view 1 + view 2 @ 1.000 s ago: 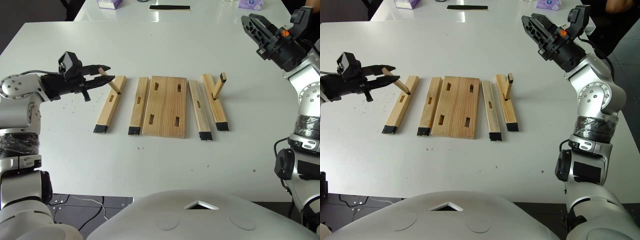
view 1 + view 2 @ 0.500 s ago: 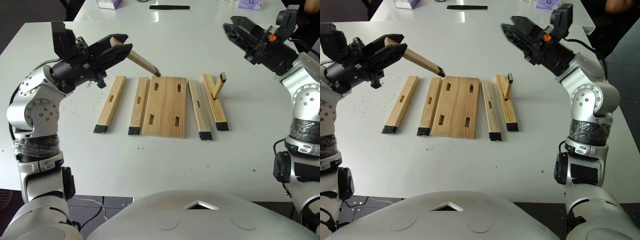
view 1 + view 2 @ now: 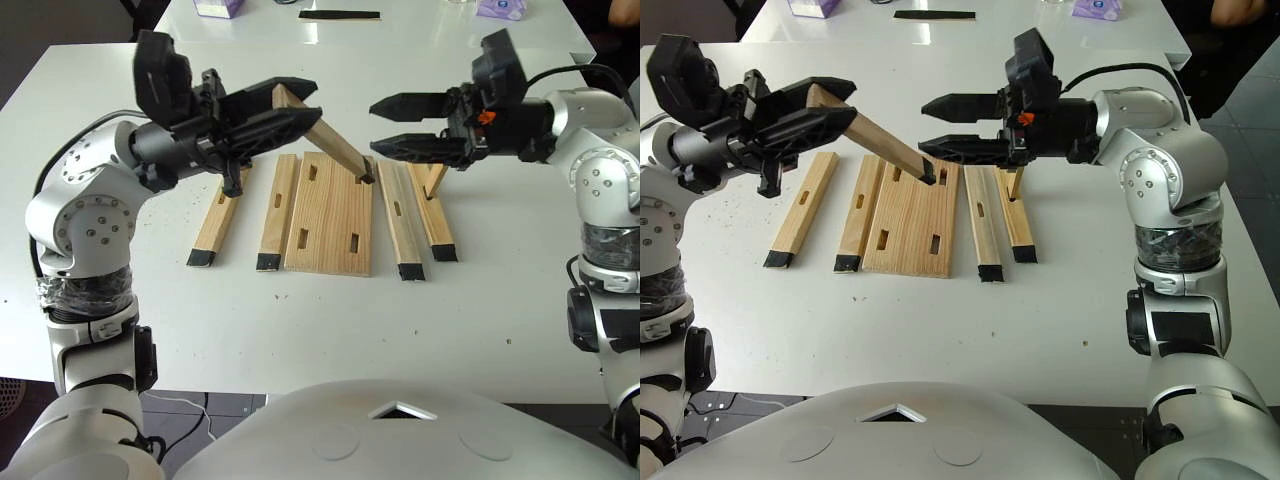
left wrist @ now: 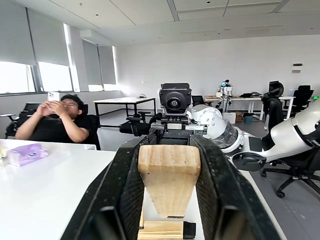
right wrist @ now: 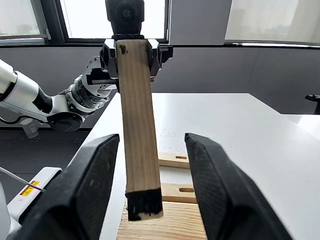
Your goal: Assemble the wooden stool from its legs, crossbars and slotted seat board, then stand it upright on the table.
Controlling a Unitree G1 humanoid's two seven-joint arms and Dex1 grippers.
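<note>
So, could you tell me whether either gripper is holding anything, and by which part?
The left gripper grips a wooden bar by its plain end. The bar's black-tipped end hangs free just in front of the open fingers of the right gripper, which holds nothing.

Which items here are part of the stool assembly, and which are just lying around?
Job: bar in left gripper; slotted seat board; two legs each side of it; short crossbar standing in the rightmost leg.
Lying about: two purple packs; black strip.
</note>
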